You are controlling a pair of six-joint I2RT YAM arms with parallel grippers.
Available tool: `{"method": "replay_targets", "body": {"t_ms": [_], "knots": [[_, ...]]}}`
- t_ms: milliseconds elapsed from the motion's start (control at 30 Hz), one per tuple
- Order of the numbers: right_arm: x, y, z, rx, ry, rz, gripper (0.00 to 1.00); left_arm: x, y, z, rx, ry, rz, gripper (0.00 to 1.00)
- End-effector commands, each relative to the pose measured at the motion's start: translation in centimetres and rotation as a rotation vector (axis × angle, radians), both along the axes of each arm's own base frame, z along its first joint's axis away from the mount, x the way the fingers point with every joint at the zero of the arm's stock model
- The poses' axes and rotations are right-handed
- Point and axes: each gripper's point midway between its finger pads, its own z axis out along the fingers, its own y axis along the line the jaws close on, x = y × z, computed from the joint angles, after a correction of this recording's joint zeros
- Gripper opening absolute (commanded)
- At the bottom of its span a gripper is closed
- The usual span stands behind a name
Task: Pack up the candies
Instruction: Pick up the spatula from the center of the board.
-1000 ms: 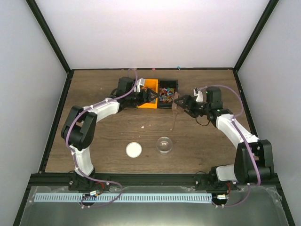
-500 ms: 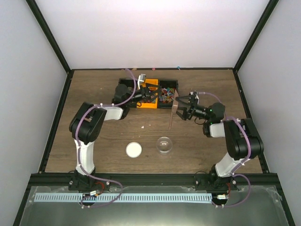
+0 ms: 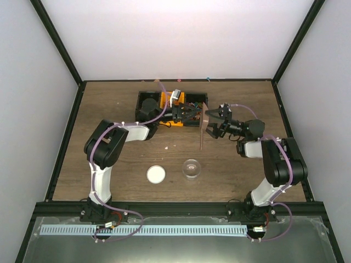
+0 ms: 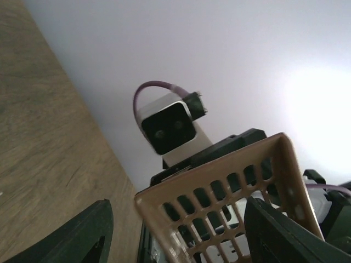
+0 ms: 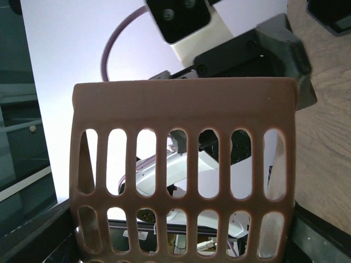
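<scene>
The candies (image 3: pixel 198 111), tiny mixed-colour sweets, lie in a black tray (image 3: pixel 204 97) at the back middle, mostly hidden by my left gripper (image 3: pixel 187 113). That gripper hovers over the tray with its jaws wide apart; in the left wrist view (image 4: pixel 178 219) its fingers (image 4: pixel 82 235) frame the scoop's end without gripping it. My right gripper (image 3: pixel 213 125) holds the brown slotted scoop (image 3: pixel 205 124) at the tray's right edge. The scoop (image 5: pixel 184 164) fills the right wrist view. A small clear jar (image 3: pixel 191 168) stands open at the front middle.
An orange tray (image 3: pixel 176 98) adjoins the black tray on its left. A white round lid (image 3: pixel 156 174) lies left of the jar. A few crumbs (image 3: pixel 168 147) lie mid-table. Black frame rails border the table.
My left gripper has moved right from the orange tray to over the black tray. My right arm has raised the scoop a little at the tray's right edge.
</scene>
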Motion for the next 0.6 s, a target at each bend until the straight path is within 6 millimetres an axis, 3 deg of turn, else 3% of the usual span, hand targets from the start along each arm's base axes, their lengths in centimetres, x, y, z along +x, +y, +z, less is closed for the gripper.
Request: {"method": "replay_targets", "body": {"t_ms": [0,433,567], "knots": [[-3.5,-0.4,5.6,0.034,-0.406,0.021,0.83,-1.2,-2.0,1.3,-0.028,-0.087,-0.064,0.65],[-4.2,-0.4,5.2,0.031,-0.377,0.032,0.83,-1.6,-3.2,-0.3,-0.010,-0.069,-0.088,0.50],[-4.2,-0.4,5.1,0.035,-0.371,0.026,0.83,-1.9,-3.3,-0.4,-0.012,-0.066,-0.100,0.30]]}}
